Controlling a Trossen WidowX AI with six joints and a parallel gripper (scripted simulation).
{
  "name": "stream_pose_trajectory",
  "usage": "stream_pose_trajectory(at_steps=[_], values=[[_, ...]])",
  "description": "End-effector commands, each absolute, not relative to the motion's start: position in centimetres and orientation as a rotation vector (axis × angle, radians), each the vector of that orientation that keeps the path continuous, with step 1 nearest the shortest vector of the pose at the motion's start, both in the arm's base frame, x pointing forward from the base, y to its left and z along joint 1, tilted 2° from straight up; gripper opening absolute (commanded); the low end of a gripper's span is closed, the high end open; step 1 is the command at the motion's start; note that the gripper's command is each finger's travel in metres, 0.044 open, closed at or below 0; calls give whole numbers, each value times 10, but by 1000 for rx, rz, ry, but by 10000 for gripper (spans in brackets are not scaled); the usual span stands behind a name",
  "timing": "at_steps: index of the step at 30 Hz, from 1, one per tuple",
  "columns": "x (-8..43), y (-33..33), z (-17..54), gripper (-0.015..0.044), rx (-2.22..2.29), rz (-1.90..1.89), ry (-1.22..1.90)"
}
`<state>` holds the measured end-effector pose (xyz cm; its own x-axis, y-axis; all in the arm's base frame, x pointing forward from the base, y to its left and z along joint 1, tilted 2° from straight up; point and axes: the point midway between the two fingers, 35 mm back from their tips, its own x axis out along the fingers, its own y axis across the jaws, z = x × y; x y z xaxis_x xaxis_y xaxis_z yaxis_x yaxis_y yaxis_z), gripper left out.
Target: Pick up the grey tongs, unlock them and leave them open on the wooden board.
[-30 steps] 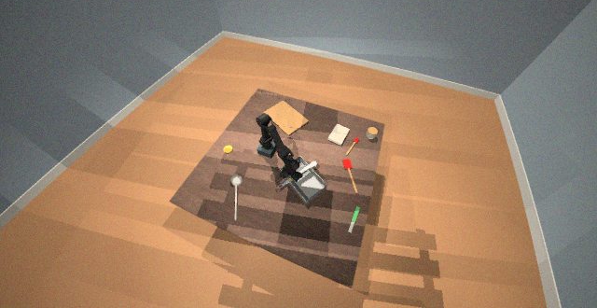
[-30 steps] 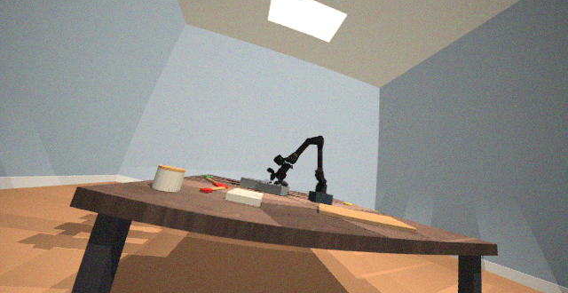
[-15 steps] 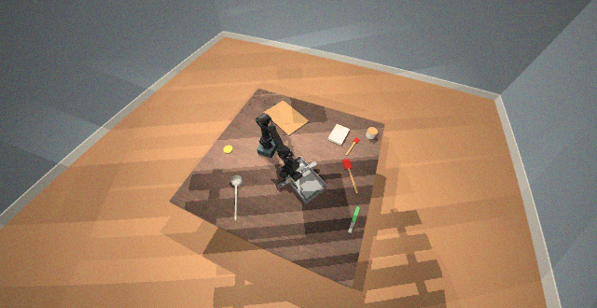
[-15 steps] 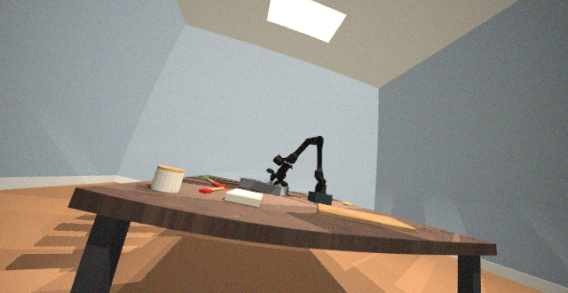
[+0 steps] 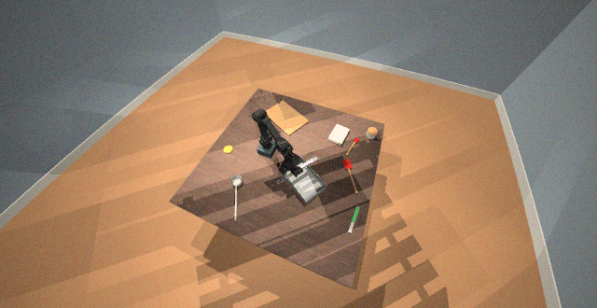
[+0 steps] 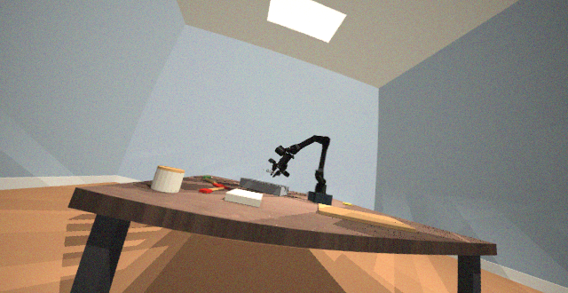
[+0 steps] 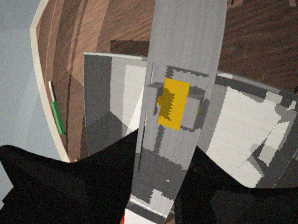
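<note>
Pincer (image 5: 293,172) (image 6: 280,174) (image 7: 160,135) grips grey tongs (image 5: 309,162) (image 7: 187,35) above tin (image 5: 322,189) (image 6: 264,186) (image 7: 97,90); yellow patch, no txt legible.

Kitchen-like corner: roasting tin (image 5: 322,189) (image 6: 264,186), wooden board (image 5: 287,119) (image 6: 364,217), lidded crock (image 5: 371,133) (image 6: 168,179) on table (image 5: 298,233) (image 6: 275,233).

blue-grey walls (image 5: 117,28) (image 6: 422,129) around a plank floor (image 5: 140,168) (image 6: 27,235), bright square ceiling panel (image 6: 306,14) above

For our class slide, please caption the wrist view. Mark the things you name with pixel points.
The gripper (image 7: 160,135) grasps the grey tongs (image 7: 186,40) above the roasting tin (image 7: 100,95).
</note>
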<state>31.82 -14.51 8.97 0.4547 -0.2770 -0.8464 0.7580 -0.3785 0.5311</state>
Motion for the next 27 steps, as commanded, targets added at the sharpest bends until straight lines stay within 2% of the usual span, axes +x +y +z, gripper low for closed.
stream_pose_trajectory(at_steps=[1,27], values=[[318,-145,91,-150,1604,-1174,426],[318,-153,87,-150,1563,-1434,727]])
